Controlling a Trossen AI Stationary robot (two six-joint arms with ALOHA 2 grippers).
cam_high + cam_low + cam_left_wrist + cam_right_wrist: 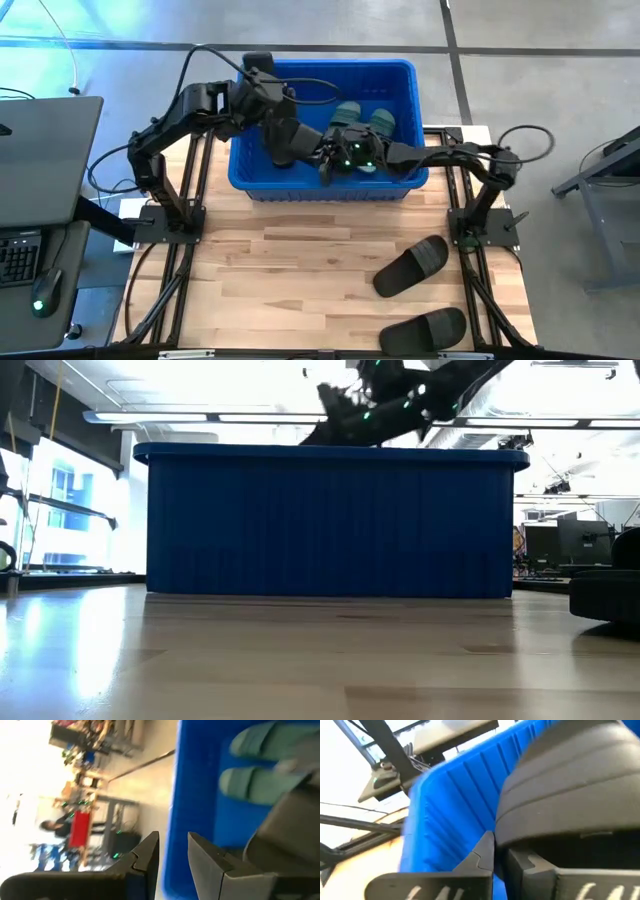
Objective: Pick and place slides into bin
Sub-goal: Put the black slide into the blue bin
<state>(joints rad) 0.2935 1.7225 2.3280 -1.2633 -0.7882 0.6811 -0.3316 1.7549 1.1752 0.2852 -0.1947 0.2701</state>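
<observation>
Table [300, 260] w/ 2 black slides [411, 267], bin [300, 178] approx. 2 green slides [350, 115]

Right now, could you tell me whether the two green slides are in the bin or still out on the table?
In. The high view shows both green slides lying inside the blue bin.

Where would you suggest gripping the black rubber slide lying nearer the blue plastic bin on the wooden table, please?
Grip the black rubber slide across its wide strap, the raised part fingers can close around, coming straight down from above. It lies flat, sole down, angled diagonally, with bare table around it, so the jaws should turn to straddle the strap. The right gripper, now over the blue plastic bin, is probably the closer one.
</observation>
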